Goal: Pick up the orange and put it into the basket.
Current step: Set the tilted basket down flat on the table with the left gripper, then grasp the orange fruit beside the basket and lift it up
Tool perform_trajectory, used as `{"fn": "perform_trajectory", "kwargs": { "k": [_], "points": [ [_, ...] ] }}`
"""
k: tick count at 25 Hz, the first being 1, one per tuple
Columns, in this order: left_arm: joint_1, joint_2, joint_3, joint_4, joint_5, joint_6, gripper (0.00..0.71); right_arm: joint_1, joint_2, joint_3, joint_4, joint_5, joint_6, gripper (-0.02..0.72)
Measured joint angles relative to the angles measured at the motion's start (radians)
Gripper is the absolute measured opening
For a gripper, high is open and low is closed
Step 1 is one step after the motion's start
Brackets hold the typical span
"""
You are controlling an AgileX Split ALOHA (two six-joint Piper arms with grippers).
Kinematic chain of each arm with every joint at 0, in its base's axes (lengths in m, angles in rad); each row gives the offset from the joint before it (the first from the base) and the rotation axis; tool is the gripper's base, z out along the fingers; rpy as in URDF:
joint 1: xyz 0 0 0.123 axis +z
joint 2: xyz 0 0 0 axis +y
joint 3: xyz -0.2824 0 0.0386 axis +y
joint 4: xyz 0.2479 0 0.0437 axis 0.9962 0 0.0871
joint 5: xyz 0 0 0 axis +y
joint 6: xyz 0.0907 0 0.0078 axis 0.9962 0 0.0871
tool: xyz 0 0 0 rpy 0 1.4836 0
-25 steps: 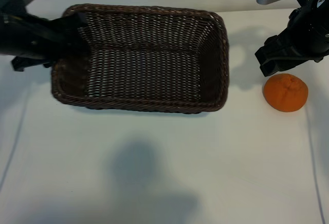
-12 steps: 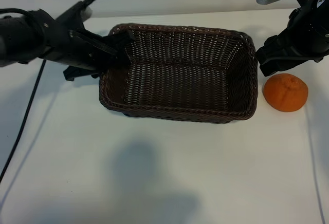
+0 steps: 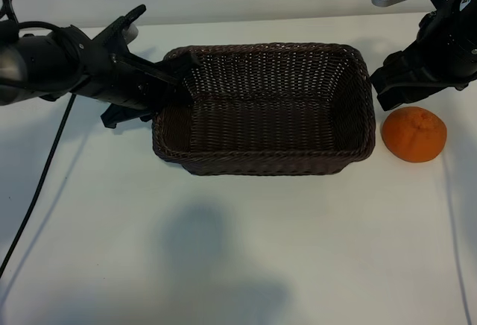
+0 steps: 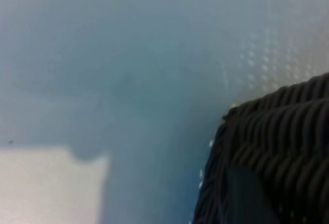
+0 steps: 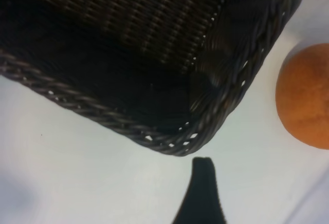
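I am holding the wicker basket [image 3: 264, 109] by its far-left corner with my left gripper [image 3: 175, 75], the jaws closed over the braided rim there. Over the last couple of seconds I have been dragging it across the white worktop [image 3: 238, 250] toward my right side; a couple of seconds ago it sat well left of the orange, and now its right wall is lying just beside the orange [image 3: 414, 134], with only a narrow strip of worktop between them. In the right wrist view the basket's corner [image 5: 180, 136] and the orange [image 5: 304, 103] are showing close together, not touching.

My right gripper [image 3: 402, 86] is hovering just above and behind the orange, jaws standing wide and holding nothing, and it has not moved during the drag.

The orange is still sitting on the worktop, outside the basket. I am judging that the shift shortens the carry: the right gripper needs only to descend, close on the fruit and lift it over the near rim.
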Motion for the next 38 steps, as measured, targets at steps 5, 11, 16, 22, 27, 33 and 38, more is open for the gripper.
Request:
{"fn": "perform_trajectory", "kwargs": {
  "k": [5,11,16,22,27,33,38],
  "points": [
    [0.0,0.0,-0.001,-0.003,0.006,0.005,0.331,0.0,0.0,0.0,0.0,0.0,0.0,0.562],
    [0.0,0.0,-0.002,-0.006,0.046,0.045,0.569,0.0,0.0,0.0,0.001,0.0,0.0,0.562],
    [0.0,-0.018,-0.003,0.028,0.077,0.05,0.701,0.0,0.0,0.0,0.001,0.0,0.0,0.562],
    [0.0,-0.106,-0.015,0.152,0.162,0.046,0.68,0.0,0.0,0.0,0.001,0.0,-0.001,0.562],
    [0.0,-0.136,-0.105,0.31,0.306,-0.011,0.664,0.0,0.0,0.0,0.001,0.012,-0.001,0.56],
    [0.0,-0.136,-0.255,0.515,0.503,-0.081,0.645,0.0,0.0,0.0,0.001,0.014,-0.001,0.56],
    [0.024,-0.169,-0.347,0.661,0.672,-0.081,0.637,0.0,0.0,0.0,0.001,0.015,-0.001,0.56]
  ]
}}
